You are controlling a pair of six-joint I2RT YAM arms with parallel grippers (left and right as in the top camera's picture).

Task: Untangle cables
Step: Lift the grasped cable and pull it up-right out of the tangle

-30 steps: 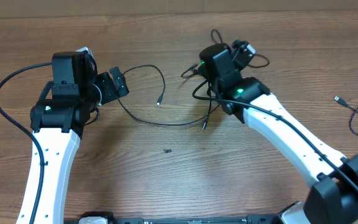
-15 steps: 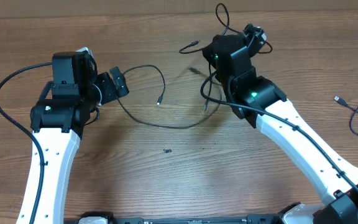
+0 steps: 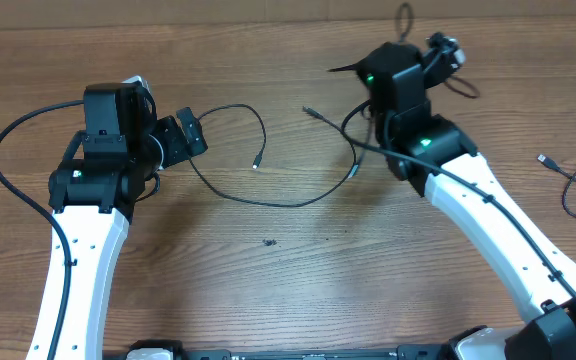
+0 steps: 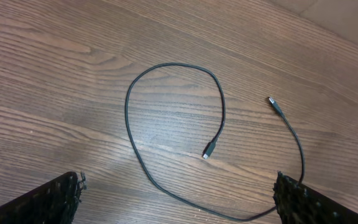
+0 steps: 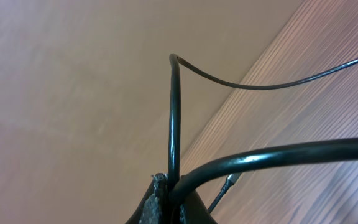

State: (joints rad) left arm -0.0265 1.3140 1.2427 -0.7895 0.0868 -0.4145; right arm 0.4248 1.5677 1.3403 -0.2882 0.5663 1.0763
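Cables [image 5: 174,124] between fingers [image 5: 194,211] (right wrist only)

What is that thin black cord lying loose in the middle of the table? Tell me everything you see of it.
It is one thin black cable, glossy and flexible like rubber-coated wire, with a small plug at each end. It lies flat on the wooden table, curled into one open loop that trails off in a long curve without crossing itself. Nothing holds it.

Brown wood-grain table [image 3: 298,290] under even light, paler tan surface [image 3: 168,8] beyond its far edge.
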